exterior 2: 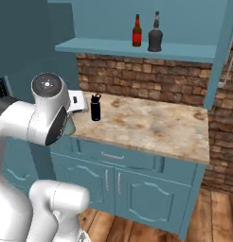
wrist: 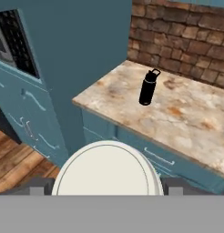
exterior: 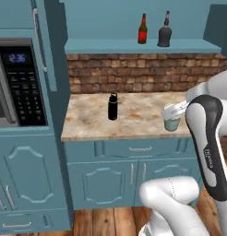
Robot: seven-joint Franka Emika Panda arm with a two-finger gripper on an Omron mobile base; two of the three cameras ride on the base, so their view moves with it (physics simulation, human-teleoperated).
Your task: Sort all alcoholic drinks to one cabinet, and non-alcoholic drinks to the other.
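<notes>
Cup (wrist: 107,168) sits between wide-set gripper (exterior: 173,112) fingers, apparently held, over the counter (exterior: 134,120) front edge.
Keep it upright, lift clear; flask (exterior: 113,106) stands on the counter; beer bottle (exterior: 142,29) and round bottle (exterior: 164,30) already occupy the open cabinet (exterior: 143,45), so take the other.

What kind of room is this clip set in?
A rendered home kitchen, most likely: a built-in microwave with a black keypad, a marbled beige stone countertop over teal panelled base cabinets, and a red brick backsplash.
</notes>
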